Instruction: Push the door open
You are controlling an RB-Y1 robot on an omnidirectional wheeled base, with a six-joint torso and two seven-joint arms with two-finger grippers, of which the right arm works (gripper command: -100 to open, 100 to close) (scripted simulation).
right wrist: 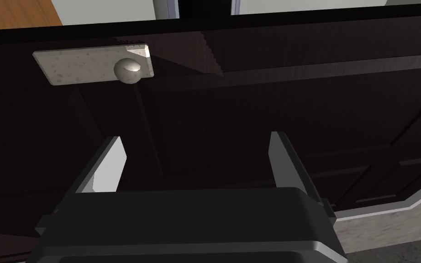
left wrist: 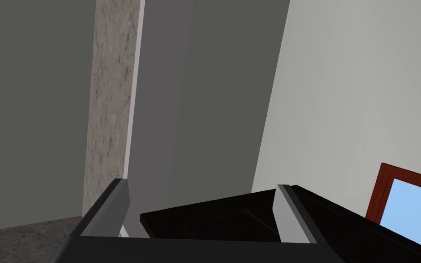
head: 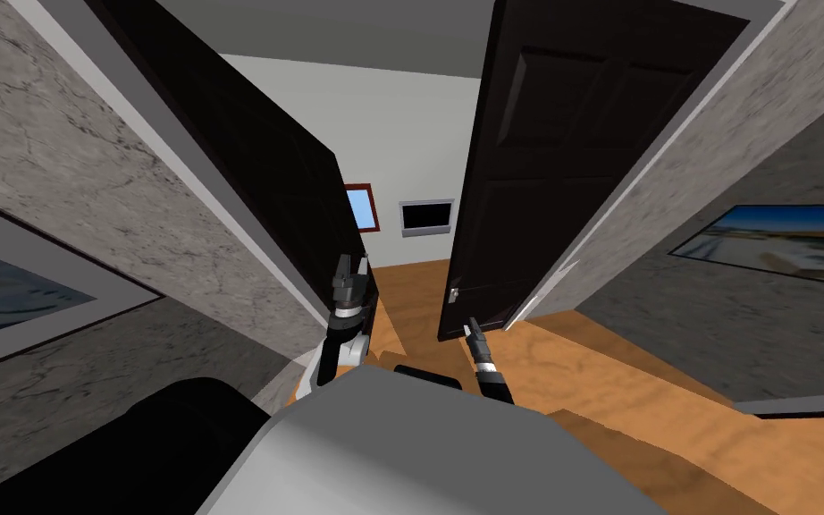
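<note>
Door stands just ahead of the right gripper, knob beyond one finger. The gripper is spread wide, empty. Best to press squarely on the panel near the knob, away from the hinges.

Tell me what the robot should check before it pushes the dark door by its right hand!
1. Right gripper faces the door: ok.
2. Right gripper open and empty: ok.
3. Fingertips touching the door: cannot tell.
4. Knob off to one side, out of the fingers' way: ok.
5. Left gripper open, raised beside the other door, away from the push: ok.
6. Door fully open: not ok, only partly.
</note>
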